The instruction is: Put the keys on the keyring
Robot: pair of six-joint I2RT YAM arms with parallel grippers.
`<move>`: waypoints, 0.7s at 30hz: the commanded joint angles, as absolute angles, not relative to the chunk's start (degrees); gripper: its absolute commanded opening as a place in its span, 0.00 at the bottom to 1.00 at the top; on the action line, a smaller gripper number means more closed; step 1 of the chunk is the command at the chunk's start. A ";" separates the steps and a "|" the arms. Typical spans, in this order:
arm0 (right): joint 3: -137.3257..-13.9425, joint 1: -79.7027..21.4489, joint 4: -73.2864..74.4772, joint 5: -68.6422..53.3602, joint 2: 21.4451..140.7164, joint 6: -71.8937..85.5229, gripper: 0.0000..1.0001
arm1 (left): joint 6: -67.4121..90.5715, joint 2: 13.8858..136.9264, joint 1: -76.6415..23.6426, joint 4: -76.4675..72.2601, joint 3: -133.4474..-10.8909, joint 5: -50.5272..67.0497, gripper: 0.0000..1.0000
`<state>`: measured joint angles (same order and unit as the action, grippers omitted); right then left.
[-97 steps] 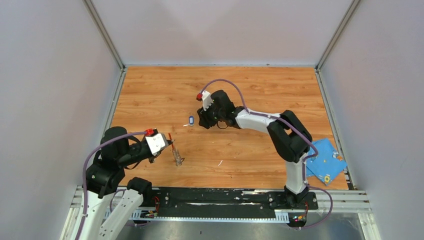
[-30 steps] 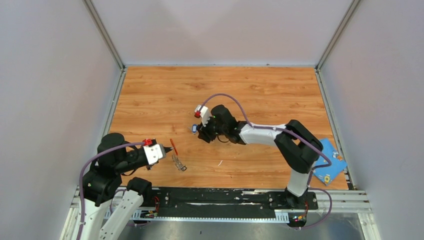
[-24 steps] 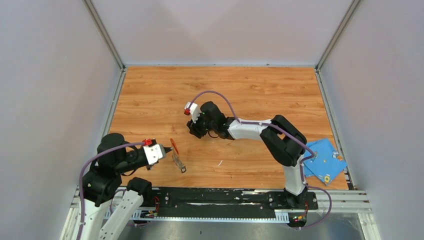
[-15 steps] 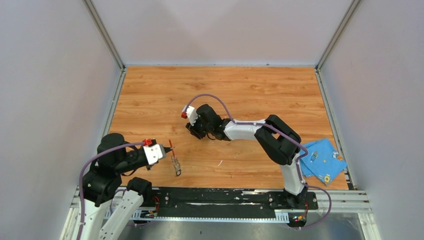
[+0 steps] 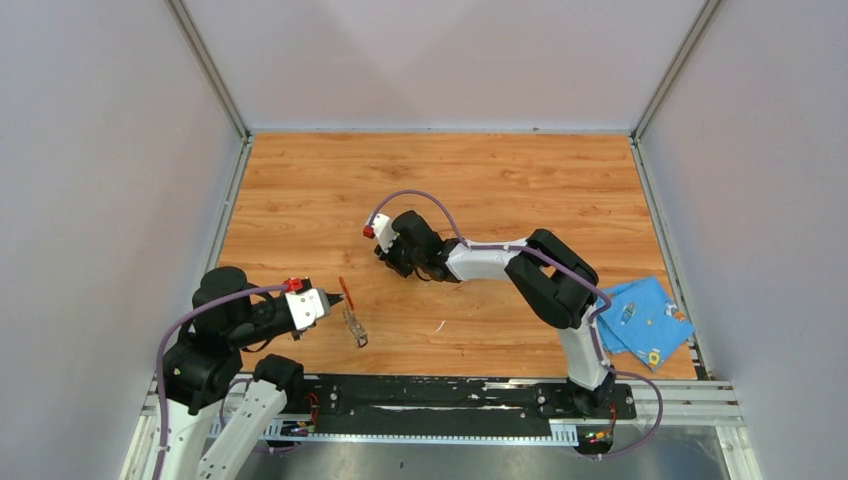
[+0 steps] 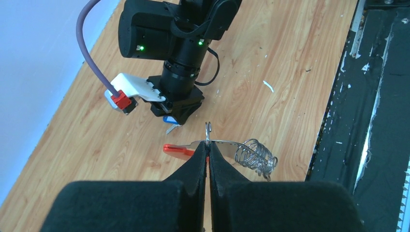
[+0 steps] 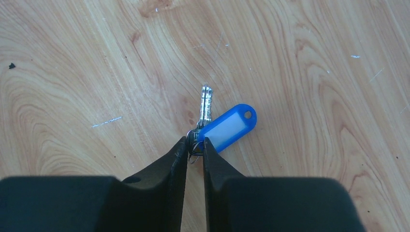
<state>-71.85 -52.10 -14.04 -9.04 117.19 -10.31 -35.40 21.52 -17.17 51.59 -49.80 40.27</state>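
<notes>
My left gripper [image 5: 333,300] is shut on the keyring [image 5: 351,316], pinching its flat metal band [image 6: 217,143] well above the table. The ring's red end [image 6: 177,150] sticks out to the left and its coil of grey wire loops [image 6: 254,156] hangs to the right. My right gripper [image 7: 195,145] is shut on the small ring of the blue-and-white key [image 7: 227,127], whose silvery bit [image 7: 206,105] points away over the wood. That key also shows in the left wrist view [image 6: 168,120], under the right gripper [image 5: 391,262]. I cannot make out the black-headed key.
A crumpled blue cloth [image 5: 645,318] lies at the table's right edge by the right arm's base, with small items on it too small to identify. A white scrap [image 5: 439,325] lies on the wood. Grey walls stand on three sides, and a black rail [image 5: 450,392] runs along the near edge.
The right gripper closed on the blue-and-white key, which lay loose on the table, and carried it left and nearer. The left arm drew back a little, with the keyring swinging in its grip.
</notes>
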 commanded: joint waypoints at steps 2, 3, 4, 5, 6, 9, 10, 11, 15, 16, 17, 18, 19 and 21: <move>-71.22 -52.82 -14.24 -7.45 118.09 -9.77 0.11 | -35.27 21.18 -16.96 51.06 -51.15 40.00 0.00; -71.14 -52.81 -14.32 -7.14 117.86 -9.68 0.05 | -35.21 21.18 -16.96 51.06 -51.15 39.91 0.00; -71.00 -52.82 -14.37 -6.92 117.60 -9.60 0.01 | -35.26 21.18 -16.96 51.06 -51.22 39.90 0.00; -70.63 -52.82 -14.67 -6.86 117.21 -9.58 0.00 | -35.27 21.18 -16.97 51.06 -51.17 39.90 0.00; -70.08 -52.82 -15.17 -6.88 116.73 -9.58 0.00 | -35.24 21.17 -16.96 51.06 -51.23 39.90 0.00; -68.47 -52.82 -16.69 -7.40 114.94 -9.58 0.00 | -35.18 21.18 -16.96 51.07 -51.15 39.92 0.00; -67.94 -52.82 -16.92 -7.76 114.12 -9.58 0.00 | -35.22 21.18 -16.96 51.06 -51.15 39.97 0.00; -67.27 -52.82 -17.03 -8.20 113.23 -9.58 0.00 | -35.20 21.18 -17.01 51.06 -51.15 40.03 0.00; -62.54 -52.82 -17.31 -10.13 107.74 -9.16 0.00 | -35.20 21.20 -16.96 51.09 -50.91 40.44 0.00; -60.65 -52.82 -17.42 -11.01 105.99 -8.77 0.00 | -35.21 21.28 -16.96 51.07 -50.81 40.73 0.00; -58.62 -52.82 -17.67 -11.71 104.07 -8.14 0.00 | -35.23 21.32 -16.96 51.06 -50.73 41.01 0.00; -56.45 -52.81 -17.74 -12.66 102.22 -7.53 0.00 | -35.24 21.35 -16.97 51.06 -50.65 41.26 0.00; -54.11 -52.82 -17.82 -13.52 99.51 -6.95 0.00 | -35.39 21.48 -16.96 51.09 -50.67 41.49 0.00; -49.30 -52.82 -18.04 -15.17 95.62 -5.61 0.00 | -35.57 21.84 -17.01 51.06 -50.78 41.85 0.00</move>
